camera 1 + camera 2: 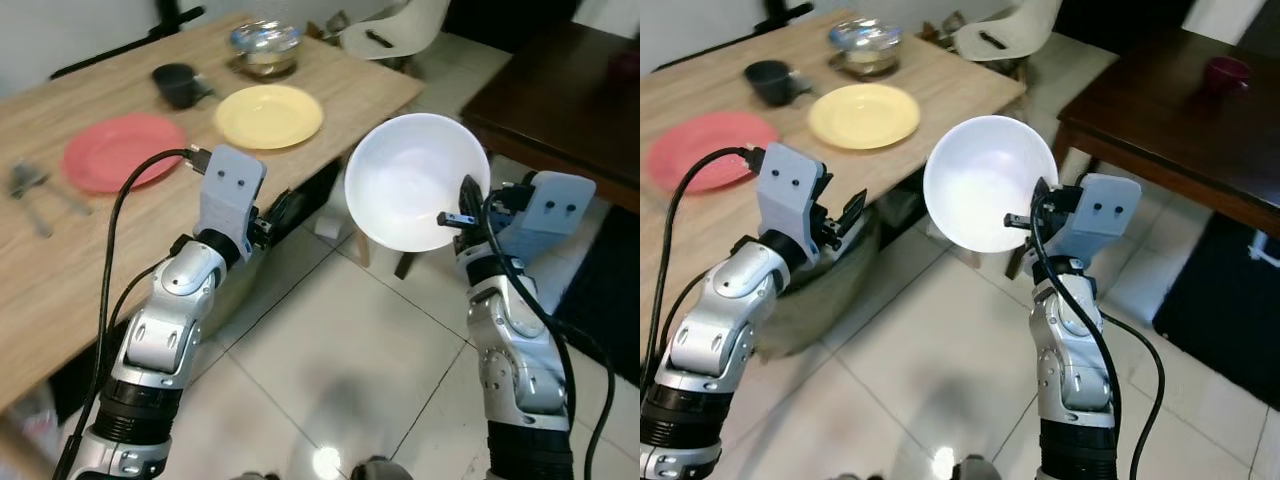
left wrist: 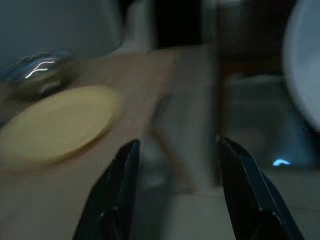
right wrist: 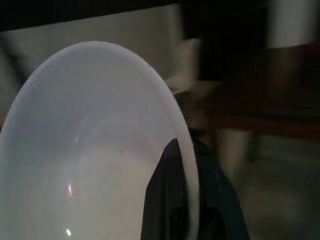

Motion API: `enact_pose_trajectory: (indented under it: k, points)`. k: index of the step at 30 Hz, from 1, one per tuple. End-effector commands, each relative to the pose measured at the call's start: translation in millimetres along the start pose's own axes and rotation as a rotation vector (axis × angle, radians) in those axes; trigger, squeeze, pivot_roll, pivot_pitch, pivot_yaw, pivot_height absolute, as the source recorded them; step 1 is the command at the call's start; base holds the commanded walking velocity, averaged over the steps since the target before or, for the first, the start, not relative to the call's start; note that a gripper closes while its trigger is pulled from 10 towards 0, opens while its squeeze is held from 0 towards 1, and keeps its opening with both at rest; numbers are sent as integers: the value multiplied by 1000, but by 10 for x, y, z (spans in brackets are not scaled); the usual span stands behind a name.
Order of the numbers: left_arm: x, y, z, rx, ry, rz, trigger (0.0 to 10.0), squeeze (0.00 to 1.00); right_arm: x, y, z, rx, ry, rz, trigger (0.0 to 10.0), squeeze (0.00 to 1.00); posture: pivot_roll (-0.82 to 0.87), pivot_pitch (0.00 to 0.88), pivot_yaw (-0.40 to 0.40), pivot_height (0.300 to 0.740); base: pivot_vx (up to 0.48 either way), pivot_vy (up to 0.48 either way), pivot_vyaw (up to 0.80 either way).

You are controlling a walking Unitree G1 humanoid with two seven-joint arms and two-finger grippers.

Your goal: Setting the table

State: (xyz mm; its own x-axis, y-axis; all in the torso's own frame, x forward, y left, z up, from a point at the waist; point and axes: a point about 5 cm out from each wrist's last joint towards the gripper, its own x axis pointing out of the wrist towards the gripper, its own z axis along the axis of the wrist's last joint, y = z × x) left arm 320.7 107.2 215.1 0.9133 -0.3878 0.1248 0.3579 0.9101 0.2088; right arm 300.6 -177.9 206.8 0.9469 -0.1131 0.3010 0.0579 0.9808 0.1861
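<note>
My right gripper (image 1: 468,205) is shut on the rim of a white bowl (image 1: 415,180), held tilted in the air over the tiled floor, off the table's near corner. One black finger (image 3: 167,200) lies inside the bowl (image 3: 90,150), the other behind its rim. My left gripper (image 1: 285,210) is open and holds nothing, just below the wooden table's edge (image 1: 330,125). On the table lie a yellow plate (image 1: 268,115), a red plate (image 1: 122,150), a dark mug (image 1: 178,84), a glass bowl (image 1: 266,46) and cutlery (image 1: 30,190).
A dark wooden table (image 1: 1160,110) with a maroon cup (image 1: 1226,72) stands to the right. A white chair (image 1: 395,28) sits beyond the wooden table's far corner. Tiled floor (image 1: 330,360) lies between the two tables.
</note>
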Motion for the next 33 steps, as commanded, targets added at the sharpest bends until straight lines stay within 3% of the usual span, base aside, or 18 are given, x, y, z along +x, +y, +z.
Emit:
enact_pose_trajectory:
  k: [1,28,33]
  points:
    - [-22,31,-21,9,3,1,10000,0,-1,29,14,9,-10,7,10000,0,-118,31,80,740,405,0,-781]
    - [39,-12,-14,7,-7,-30,10000,0,6,-63,39,-8,-21,-37,10000,0,-137,29,95,740,408,0,-781]
    - [58,-18,-11,10,-9,-22,10000,0,10,-56,63,-9,-32,-17,10000,0,-139,28,97,740,406,0,-80]
